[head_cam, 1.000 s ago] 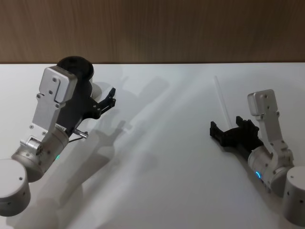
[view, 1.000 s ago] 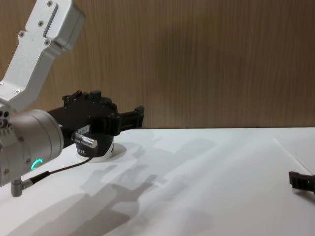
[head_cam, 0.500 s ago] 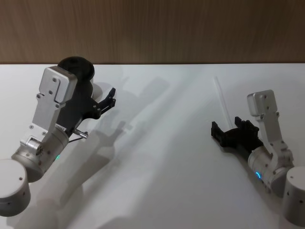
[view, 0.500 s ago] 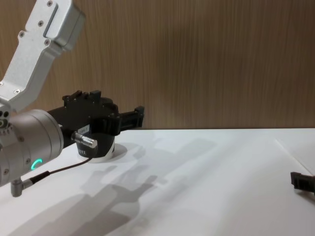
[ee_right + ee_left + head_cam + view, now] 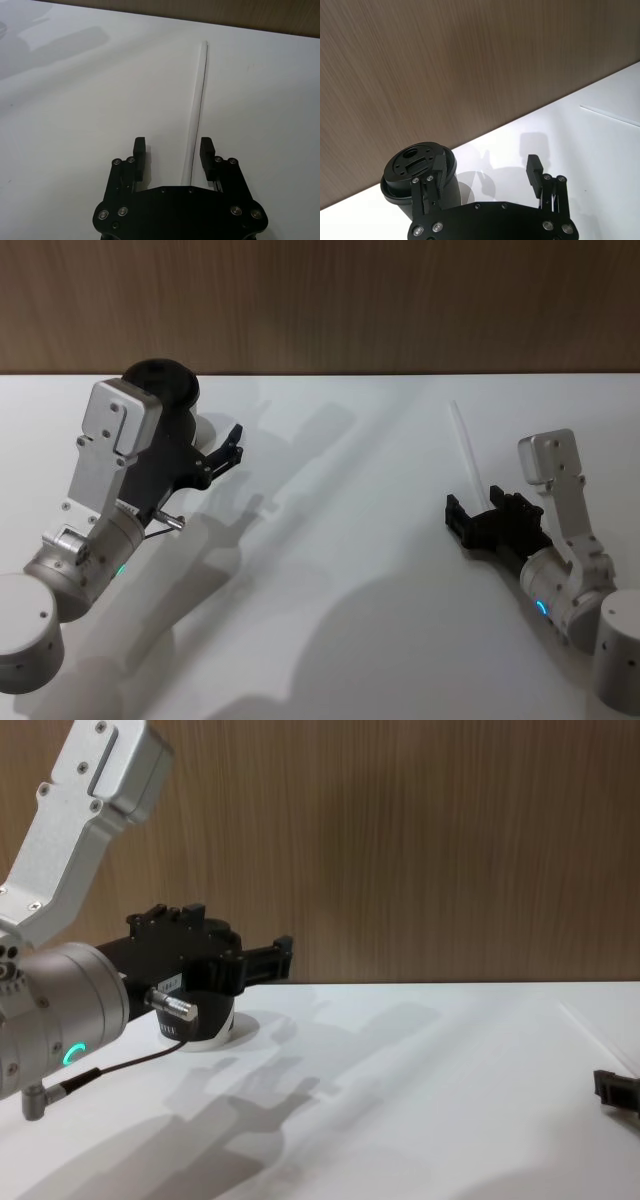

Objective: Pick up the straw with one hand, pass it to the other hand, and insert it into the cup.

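The white straw (image 5: 466,453) lies flat on the table at the right. In the right wrist view the straw (image 5: 198,92) runs in between the fingers of my open right gripper (image 5: 172,149), close to one finger (image 5: 207,149) and not pinched. My right gripper (image 5: 462,518) sits low over the straw's near end. The black cup (image 5: 158,381) stands upright at the far left. My left gripper (image 5: 232,445) hovers open just right of it, holding nothing. In the left wrist view the cup (image 5: 409,167) stands outside the fingers, beside one of them.
The white table (image 5: 330,570) stretches between the two arms, with a wooden wall behind it. A thin black cable with a silver plug (image 5: 172,1005) hangs from my left wrist. My right gripper's tip (image 5: 615,1088) shows at the chest view's right edge.
My right gripper has closed partway over the straw. The left arm and the cup have not moved.
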Robot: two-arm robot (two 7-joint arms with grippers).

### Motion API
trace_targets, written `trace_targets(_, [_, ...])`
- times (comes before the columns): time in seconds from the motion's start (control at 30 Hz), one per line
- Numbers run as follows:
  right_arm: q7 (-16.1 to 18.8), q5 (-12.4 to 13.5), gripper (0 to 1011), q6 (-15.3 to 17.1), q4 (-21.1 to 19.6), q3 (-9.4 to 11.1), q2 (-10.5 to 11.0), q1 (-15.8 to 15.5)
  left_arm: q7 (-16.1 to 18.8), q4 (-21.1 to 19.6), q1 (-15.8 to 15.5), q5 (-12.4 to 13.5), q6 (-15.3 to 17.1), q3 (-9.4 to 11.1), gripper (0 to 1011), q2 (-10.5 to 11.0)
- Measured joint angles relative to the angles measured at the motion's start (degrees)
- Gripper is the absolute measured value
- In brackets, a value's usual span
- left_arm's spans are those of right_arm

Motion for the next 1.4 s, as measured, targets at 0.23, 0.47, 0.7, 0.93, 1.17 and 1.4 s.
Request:
trace_targets(0.23, [0.00,-0.03,602,0.00,0.01,0.00,0.00,-0.02,0.00,0.00,0.00,0.00,0.00,0.00,1003,0.00])
trace_targets(0.47, [0.01,-0.05,556,0.00,0.01,0.00,0.00,-0.04,0.00,0.00,0.00,0.00,0.00,0.00,1003,0.00])
trace_targets(0.7, [0.00,-0.06,514,0.00,0.02,0.00,0.00,-0.06,0.00,0.00,0.00,0.00,0.00,0.00,1003,0.00])
trace_targets(0.93, [-0.01,-0.06,463,0.00,0.04,0.00,0.00,-0.07,0.00,0.00,0.00,0.00,0.00,0.00,1003,0.00])
trace_targets(1.17, [-0.03,-0.06,420,0.00,0.07,0.01,0.00,-0.07,0.00,0.00,0.00,0.00,0.00,0.00,1003,0.00])
trace_targets(1.4, [-0.03,-0.06,370,0.01,0.10,0.01,0.00,-0.07,0.00,0.00,0.00,0.00,0.00,0.00,1003,0.00])
